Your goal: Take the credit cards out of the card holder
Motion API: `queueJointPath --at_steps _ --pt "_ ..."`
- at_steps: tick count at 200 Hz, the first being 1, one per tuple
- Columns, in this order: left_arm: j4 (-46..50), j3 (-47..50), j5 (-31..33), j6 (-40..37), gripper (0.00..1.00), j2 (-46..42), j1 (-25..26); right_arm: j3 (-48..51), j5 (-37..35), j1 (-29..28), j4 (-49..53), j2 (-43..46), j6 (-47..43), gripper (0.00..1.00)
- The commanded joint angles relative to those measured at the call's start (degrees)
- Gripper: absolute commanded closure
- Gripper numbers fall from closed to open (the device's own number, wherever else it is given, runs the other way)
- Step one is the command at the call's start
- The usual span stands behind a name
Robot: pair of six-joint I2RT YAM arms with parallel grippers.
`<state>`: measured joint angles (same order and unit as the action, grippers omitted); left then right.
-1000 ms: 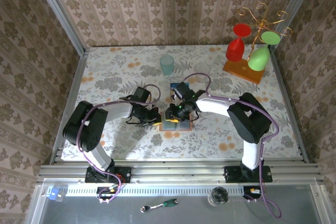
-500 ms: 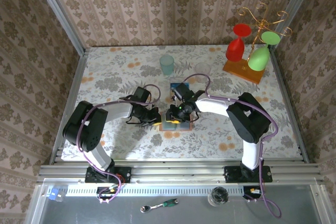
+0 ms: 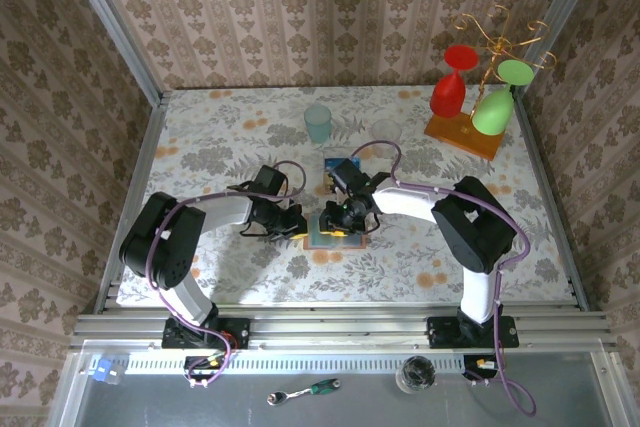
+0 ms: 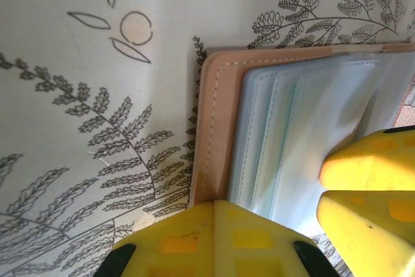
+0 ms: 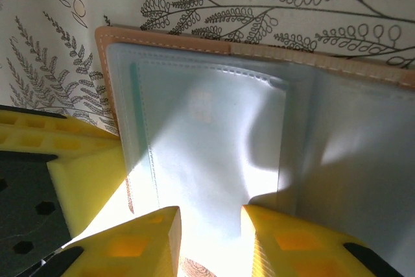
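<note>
The card holder (image 3: 335, 237) lies open on the floral table between both grippers. Its tan border (image 4: 217, 115) frames pale grey-blue clear sleeves (image 5: 214, 141). My left gripper (image 3: 297, 223) is shut, its yellow fingertips (image 4: 214, 222) meeting over the holder's left border. My right gripper (image 3: 337, 215) is open, its fingers (image 5: 146, 241) straddling a sleeve; no card sits between them. The right gripper's fingers (image 4: 369, 189) reach over the sleeves in the left wrist view. A blue-teal card (image 3: 331, 167) lies on the table just behind the right gripper. The orange-tan card is hidden.
A teal cup (image 3: 318, 123) and a clear glass (image 3: 386, 132) stand behind the holder. At the back right is a glass rack on an orange wooden base (image 3: 462, 135), holding a red glass (image 3: 452, 82) and a green glass (image 3: 495, 107).
The right gripper has edged slightly toward the near right over the holder. The left arm has not moved.
</note>
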<state>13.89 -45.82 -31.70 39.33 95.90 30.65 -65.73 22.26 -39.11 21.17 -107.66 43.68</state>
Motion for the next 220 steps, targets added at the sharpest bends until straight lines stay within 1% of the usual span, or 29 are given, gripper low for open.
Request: queueJointPath --at_steps 1,28,58,97,132,159,185,203,220 --pt "2.22 -0.01 1.45 -1.36 1.0 1.24 -0.26 1.82 -1.55 0.79 1.57 2.43 -0.59 0.69" --pt "2.68 -0.39 1.74 -1.54 1.0 1.29 -0.33 3.17 -0.95 1.49 0.42 3.3 -0.66 0.69" --pt "2.64 -0.63 1.91 -1.41 1.0 0.79 -0.35 5.71 1.56 2.32 -3.78 3.57 -0.27 0.7" --pt "3.25 -2.31 2.24 -0.73 1.0 -1.86 -0.42 7.84 3.48 3.33 -7.0 3.64 0.56 0.7" --pt "1.98 -2.73 0.74 1.04 1.0 -4.77 -0.42 9.07 4.39 3.93 -8.59 3.97 0.88 0.71" --pt "-0.87 -2.55 -1.28 3.26 0.94 -5.68 0.05 9.92 5.07 4.22 -10.12 4.03 1.23 0.72" --pt "-3.38 -2.89 -3.25 5.01 0.88 -4.43 1.02 10.63 5.59 4.4 -11.28 4.04 1.58 0.73" --pt "-5.89 -2.76 -4.5 6.42 0.81 -2.98 1.81 10.88 5.82 4.57 -11.58 4.03 1.67 0.73" --pt "-6.1 -2.87 -4.27 6.88 0.77 -1.98 2.41 10.99 5.84 4.66 -11.74 4.16 1.7 0.73"
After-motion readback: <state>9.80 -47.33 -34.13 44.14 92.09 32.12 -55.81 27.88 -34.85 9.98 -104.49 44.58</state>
